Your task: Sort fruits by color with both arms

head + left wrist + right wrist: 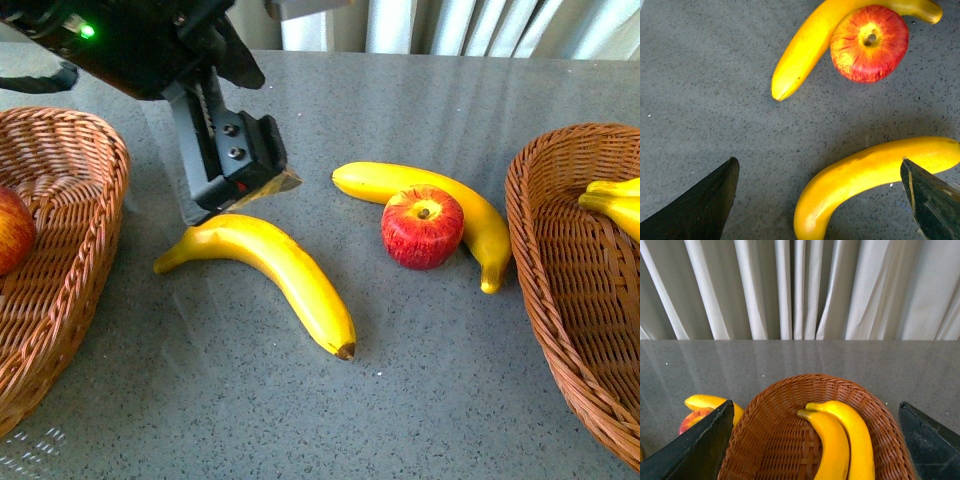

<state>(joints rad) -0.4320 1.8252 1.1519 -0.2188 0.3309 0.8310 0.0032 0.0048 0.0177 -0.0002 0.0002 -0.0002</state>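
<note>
My left gripper is open and hangs on the far side of the middle of a yellow banana on the grey table. In the left wrist view that banana lies between the spread fingers of the left gripper, untouched. A deep red apple rests against a second banana in the middle of the table; both show in the left wrist view, the apple and the banana. My right gripper is open and empty above the right basket, which holds two bananas. It is out of the front view.
A wicker basket at the left holds a red-yellow apple. The right wicker basket holds bananas. White curtains hang behind the table's far edge.
</note>
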